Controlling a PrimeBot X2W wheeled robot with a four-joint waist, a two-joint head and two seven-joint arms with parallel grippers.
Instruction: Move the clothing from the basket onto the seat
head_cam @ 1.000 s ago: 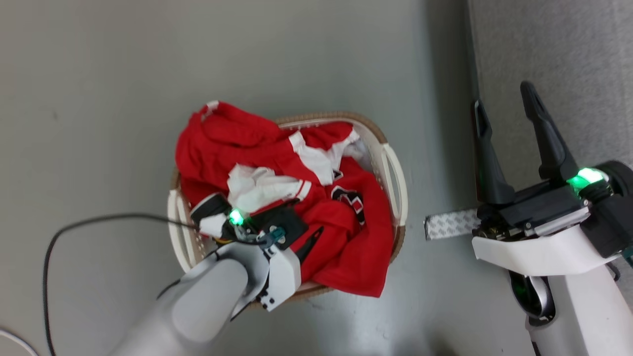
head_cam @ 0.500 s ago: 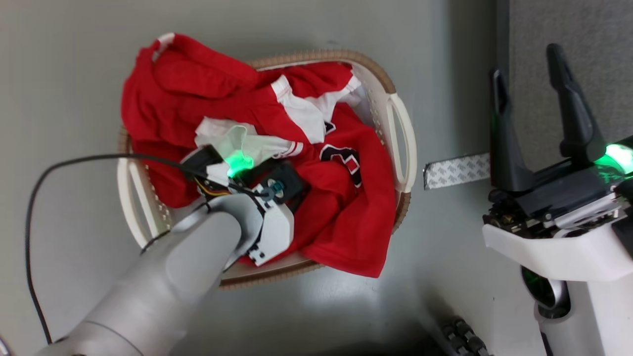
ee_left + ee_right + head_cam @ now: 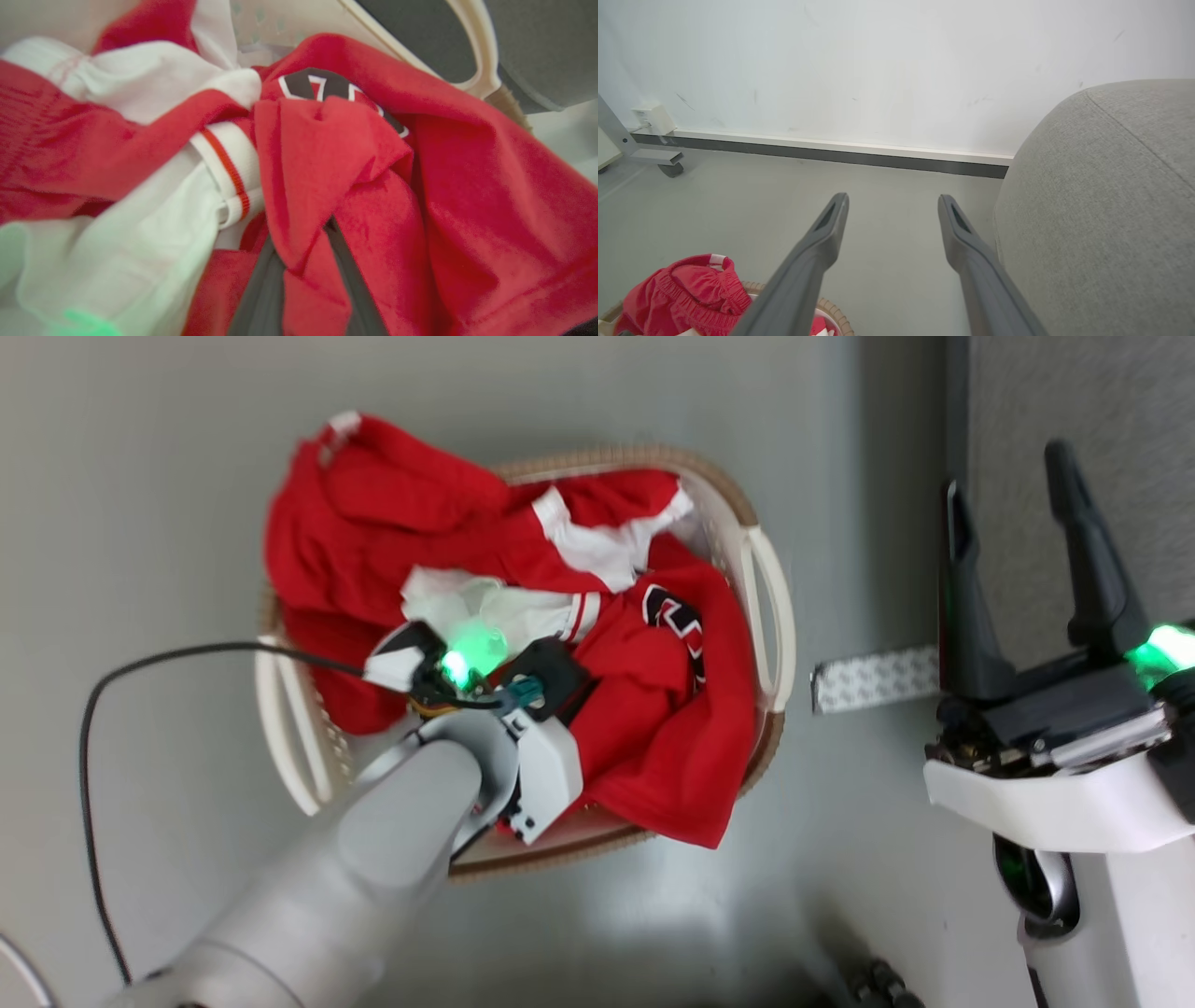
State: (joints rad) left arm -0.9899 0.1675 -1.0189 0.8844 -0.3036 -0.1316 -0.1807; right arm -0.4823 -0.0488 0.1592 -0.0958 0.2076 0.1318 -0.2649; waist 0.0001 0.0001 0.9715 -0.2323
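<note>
Red clothing (image 3: 653, 737) lies heaped in the basket (image 3: 775, 616), left of the sofa (image 3: 1102, 411). We find the left gripper (image 3: 301, 242) pinching a fold, the right gripper (image 3: 1006, 471) wide and empty. Grasp made, we judge; next, lift clear and carry right.

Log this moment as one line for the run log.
phase: grasp | left tool: shut on clothing | right tool: open, near seat | clothing: in basket, draped over rim

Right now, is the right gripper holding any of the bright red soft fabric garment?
No, the right gripper is open, nothing between its dark fingers, beside the large light grey fabric sofa.
</note>
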